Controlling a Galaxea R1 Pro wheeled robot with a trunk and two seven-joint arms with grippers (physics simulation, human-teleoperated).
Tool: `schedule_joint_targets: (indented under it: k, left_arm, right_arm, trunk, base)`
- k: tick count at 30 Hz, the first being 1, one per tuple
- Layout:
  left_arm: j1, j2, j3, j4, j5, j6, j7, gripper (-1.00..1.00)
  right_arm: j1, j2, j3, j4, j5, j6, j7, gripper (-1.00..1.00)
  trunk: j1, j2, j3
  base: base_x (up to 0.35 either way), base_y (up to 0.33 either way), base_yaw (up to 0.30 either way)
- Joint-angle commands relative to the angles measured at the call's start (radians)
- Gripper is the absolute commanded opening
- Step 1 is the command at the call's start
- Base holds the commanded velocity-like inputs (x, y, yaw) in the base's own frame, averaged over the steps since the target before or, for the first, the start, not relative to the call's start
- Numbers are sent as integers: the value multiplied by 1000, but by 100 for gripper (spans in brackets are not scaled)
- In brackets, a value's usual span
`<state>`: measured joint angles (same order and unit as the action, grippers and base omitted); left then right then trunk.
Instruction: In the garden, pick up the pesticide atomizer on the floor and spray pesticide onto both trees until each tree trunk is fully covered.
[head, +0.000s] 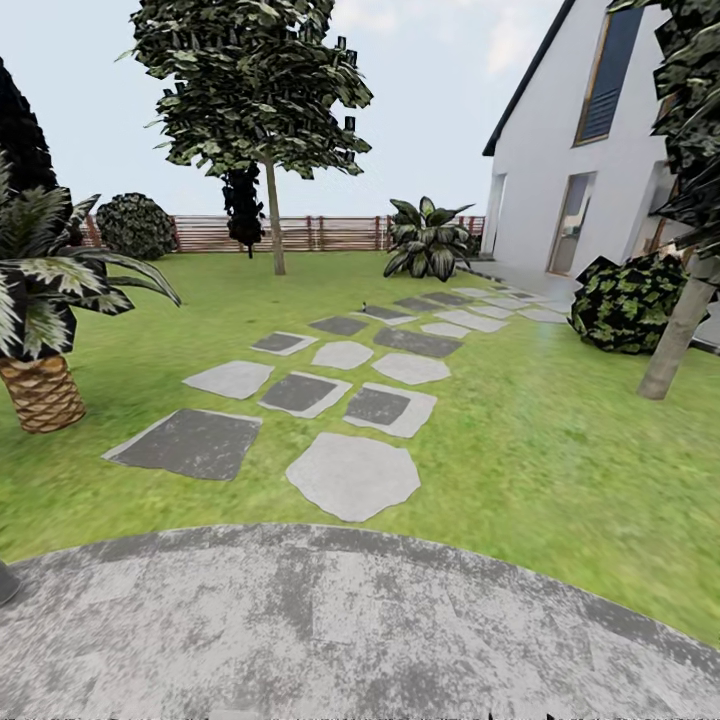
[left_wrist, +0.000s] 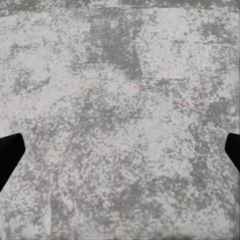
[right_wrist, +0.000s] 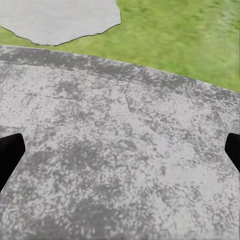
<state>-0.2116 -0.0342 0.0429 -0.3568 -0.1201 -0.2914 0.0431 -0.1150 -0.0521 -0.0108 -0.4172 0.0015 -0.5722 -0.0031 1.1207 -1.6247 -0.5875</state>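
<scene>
I look over the garden lawn (head: 540, 450) from a grey paved patch (head: 330, 630). One tree stands far back left of centre, its thin pale trunk (head: 275, 225) under a dark leafy crown. The second tree's thick leaning trunk (head: 680, 335) rises at the right edge. The pesticide atomizer is out of view. My left gripper (left_wrist: 120, 155) hangs open over the grey paving, black fingertips (left_wrist: 9, 155) wide apart with nothing between them. My right gripper (right_wrist: 120, 155) is open too, above the paving near its grass border.
Grey stepping stones (head: 350, 475) lead across the grass toward the white house (head: 590, 150). A short palm (head: 40, 390) stands at the left. A dark bush (head: 625, 300) sits by the right tree, and a slatted fence (head: 330, 232) closes the back.
</scene>
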Motion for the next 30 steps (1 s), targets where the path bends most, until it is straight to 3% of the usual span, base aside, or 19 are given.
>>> schedule_joint_targets:
  k: [1, 30]
  left_arm:
    - [0, 0, 0, 8, 1, -7, 0, 100]
    - [0, -1, 4, 51, 9, -20, 11, 100]
  right_arm:
    - [0, 0, 0, 0, 0, 0, 0, 100]
    - [0, 0, -3, 2, 0, 1, 0, 100]
  trunk:
    - [4, -7, -5]
    - [115, -210, -142]
  base:
    - [0, 0, 0]
    - [0, 0, 0]
